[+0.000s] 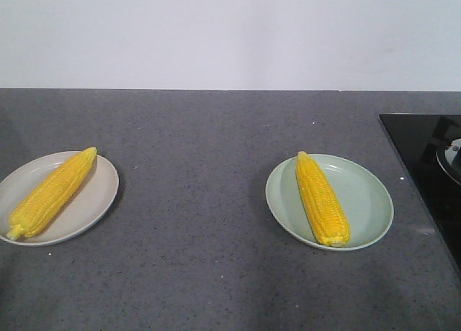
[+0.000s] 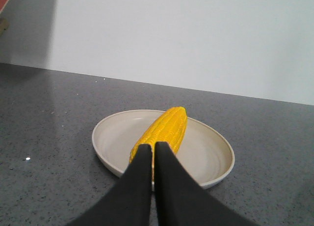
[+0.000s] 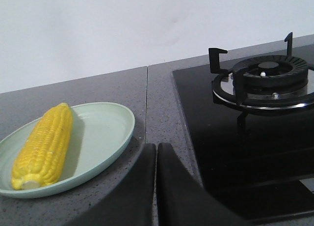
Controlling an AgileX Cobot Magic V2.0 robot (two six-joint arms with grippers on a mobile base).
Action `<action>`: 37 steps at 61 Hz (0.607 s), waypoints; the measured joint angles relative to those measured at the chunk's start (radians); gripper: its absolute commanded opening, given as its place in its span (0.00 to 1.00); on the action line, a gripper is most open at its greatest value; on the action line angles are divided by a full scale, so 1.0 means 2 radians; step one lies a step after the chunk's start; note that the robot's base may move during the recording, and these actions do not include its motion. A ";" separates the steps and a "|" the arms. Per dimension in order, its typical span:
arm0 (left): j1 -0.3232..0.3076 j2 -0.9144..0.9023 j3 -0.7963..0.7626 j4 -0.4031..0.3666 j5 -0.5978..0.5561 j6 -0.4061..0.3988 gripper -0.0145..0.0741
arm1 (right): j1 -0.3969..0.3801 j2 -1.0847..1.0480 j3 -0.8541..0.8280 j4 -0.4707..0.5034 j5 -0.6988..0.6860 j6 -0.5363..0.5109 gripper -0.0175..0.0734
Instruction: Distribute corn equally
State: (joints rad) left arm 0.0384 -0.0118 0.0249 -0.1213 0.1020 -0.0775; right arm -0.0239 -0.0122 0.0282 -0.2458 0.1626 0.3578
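One corn cob (image 1: 50, 193) lies diagonally across the beige plate (image 1: 97, 194) at the left. A second corn cob (image 1: 322, 198) rests on the pale green plate (image 1: 367, 198) at the right. In the left wrist view my left gripper (image 2: 153, 147) is shut and empty, its tips in front of the near end of the corn (image 2: 164, 131) on the beige plate (image 2: 211, 159). Seen from the right wrist, my right gripper (image 3: 156, 147) is shut and empty over the counter, just right of the green plate (image 3: 105, 132) with its corn (image 3: 45, 145). Neither gripper shows in the front view.
A black glass hob (image 1: 425, 165) takes up the right edge of the grey counter (image 1: 202, 137). Its burner with black pan supports (image 3: 265, 78) stands close to my right gripper. A white wall runs behind the counter.
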 measured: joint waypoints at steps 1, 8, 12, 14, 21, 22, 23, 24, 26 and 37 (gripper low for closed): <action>0.000 0.000 0.000 0.000 0.000 0.000 0.16 | 0.000 0.000 0.000 0.000 0.000 0.000 0.19; 0.000 0.000 0.000 0.000 0.000 0.000 0.16 | 0.000 0.000 0.000 -0.001 0.000 -0.001 0.19; 0.000 0.000 0.000 0.000 0.000 0.000 0.16 | 0.000 0.000 0.000 -0.001 0.000 -0.001 0.19; 0.000 0.000 0.000 0.000 0.000 0.000 0.16 | 0.000 0.000 0.000 -0.001 0.000 -0.001 0.19; 0.000 0.000 0.000 0.000 0.000 0.000 0.16 | 0.000 0.000 0.000 -0.001 0.000 -0.001 0.19; 0.000 0.000 0.000 0.000 0.000 0.000 0.16 | 0.000 0.000 0.000 -0.001 0.000 -0.001 0.19; 0.000 0.000 0.000 0.000 0.000 0.000 0.16 | 0.000 0.000 0.000 -0.001 0.000 -0.001 0.19; 0.000 0.000 0.000 0.000 0.000 0.000 0.16 | 0.000 0.000 0.000 -0.001 0.000 -0.001 0.19; 0.000 0.000 0.000 0.000 0.000 0.000 0.16 | 0.000 0.000 0.000 -0.001 0.000 -0.001 0.19; 0.000 0.000 0.000 0.000 0.000 0.000 0.16 | 0.000 0.000 0.000 -0.001 0.000 -0.001 0.19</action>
State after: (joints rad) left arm 0.0384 -0.0118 0.0249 -0.1213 0.1020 -0.0775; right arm -0.0239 -0.0122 0.0282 -0.2482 0.1626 0.3562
